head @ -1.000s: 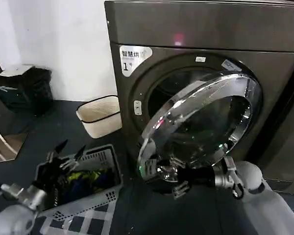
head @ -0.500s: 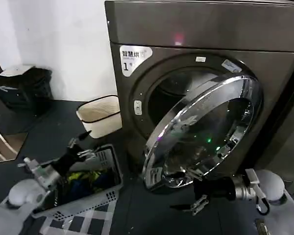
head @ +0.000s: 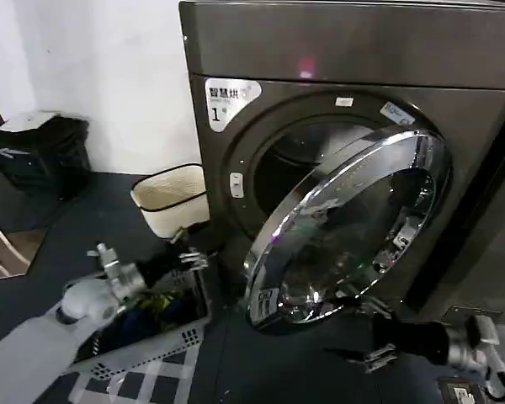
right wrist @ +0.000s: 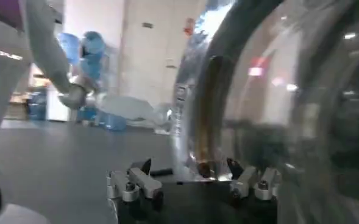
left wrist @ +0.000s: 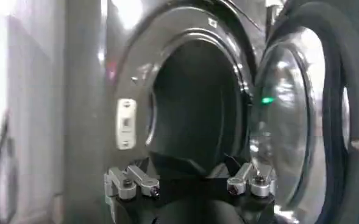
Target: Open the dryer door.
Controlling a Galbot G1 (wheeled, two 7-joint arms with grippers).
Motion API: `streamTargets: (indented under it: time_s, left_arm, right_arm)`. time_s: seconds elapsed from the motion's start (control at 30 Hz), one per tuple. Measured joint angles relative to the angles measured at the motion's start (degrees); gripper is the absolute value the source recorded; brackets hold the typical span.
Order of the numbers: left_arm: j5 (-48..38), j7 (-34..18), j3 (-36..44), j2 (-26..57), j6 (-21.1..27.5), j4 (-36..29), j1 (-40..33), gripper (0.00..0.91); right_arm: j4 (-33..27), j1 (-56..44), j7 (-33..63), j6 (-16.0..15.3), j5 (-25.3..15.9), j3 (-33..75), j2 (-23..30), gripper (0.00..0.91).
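Dryer door [head: 349,227] stands partly open, swung out from the drum opening, chrome ring facing forward. Right gripper [head: 372,335] just below its lower edge, fingers apart, holding nothing. Left gripper [head: 188,252] near the laundry basket [head: 151,341], fingers apart, empty.

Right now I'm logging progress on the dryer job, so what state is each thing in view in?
dryer door: partly open, swung out from the drum opening, not held by either pincer.
drum opening: uncovered on its left side.
left pincer: open, by the door's free edge.
right pincer: open, below the door, holding nothing.
laundry basket: on the floor, clothes inside.
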Motion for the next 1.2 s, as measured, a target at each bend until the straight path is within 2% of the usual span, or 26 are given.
streamTargets:
  time_s: [0.37,0.63,1.07,1.2]
  left_arm:
    - [-0.6,4.0,11.3,-4.2,0.7,3.5,-10.4,0.907]
    - [-2.1,6.4,17.2,-6.3,0.1,4.1,-16.2,0.907]
    - [-3.0,7.9,22.8,-8.4,-0.9,1.2,-19.4,0.907]
    - [-3.0,7.9,24.5,-8.5,-1.5,-0.3,-20.7,0.907]
  right_arm:
    - [-4.0,-3.4,1.4,1.3,-4.0,12.6,3.9,0.907]
    - [-6.7,-5.1,6.1,1.8,-3.8,21.9,5.8,0.907]
    - [-7.0,-7.6,23.4,1.9,-2.4,36.8,9.2,0.907]
    - [-6.3,-8.6,32.1,1.1,0.0,40.6,9.7,0.907]
